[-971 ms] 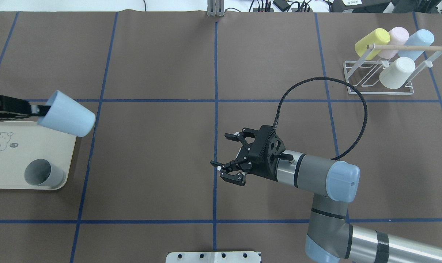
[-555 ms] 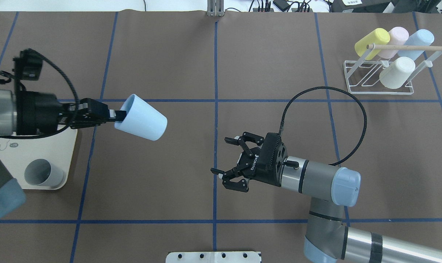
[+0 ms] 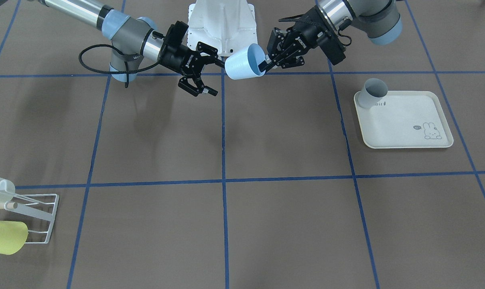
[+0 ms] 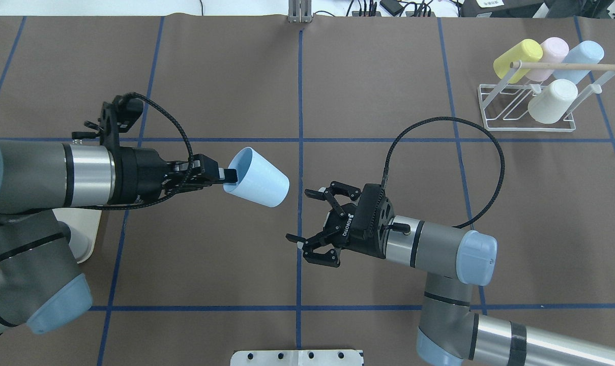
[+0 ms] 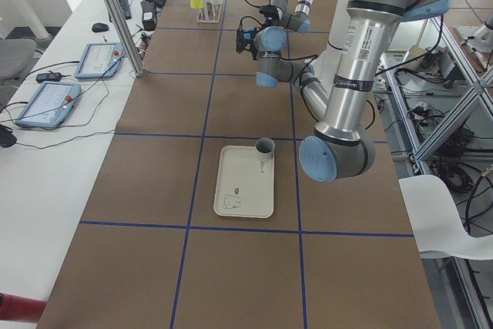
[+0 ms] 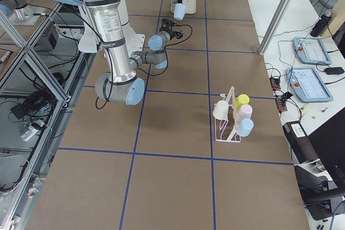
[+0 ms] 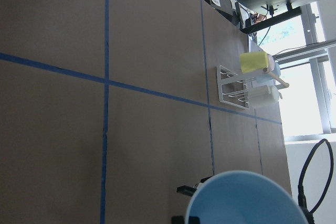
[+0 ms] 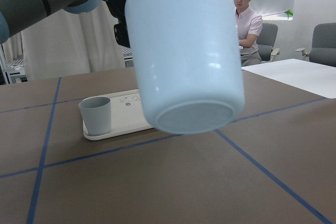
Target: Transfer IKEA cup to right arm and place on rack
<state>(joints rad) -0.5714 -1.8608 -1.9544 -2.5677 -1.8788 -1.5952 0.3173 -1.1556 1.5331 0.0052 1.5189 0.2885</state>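
Note:
A light blue IKEA cup [image 4: 259,179] hangs above the table near its middle, lying on its side. My left gripper [image 4: 229,175] is shut on its rim, one finger inside the mouth. The cup's base points at my right gripper [image 4: 301,216], which is open, with a small gap left between them. The front-facing view shows the cup [image 3: 242,64] between the left gripper [image 3: 266,62] and the right gripper [image 3: 215,77]. The cup's side and base [image 8: 191,116] take up the upper middle of the right wrist view. The white wire rack [image 4: 490,94] with its wooden dowel stands at the far right.
The rack holds a yellow cup [image 4: 516,58], a pink cup [image 4: 551,53], a blue cup [image 4: 584,56] and a white cup [image 4: 551,101]. A grey cup [image 3: 374,93] stands on the cream tray [image 3: 406,132] on my left. A person [image 8: 247,19] sits beyond the table.
My left arm has carried the blue cup to the right, from over the tray to near the table's middle. The right gripper shifted slightly nearer and stayed open.

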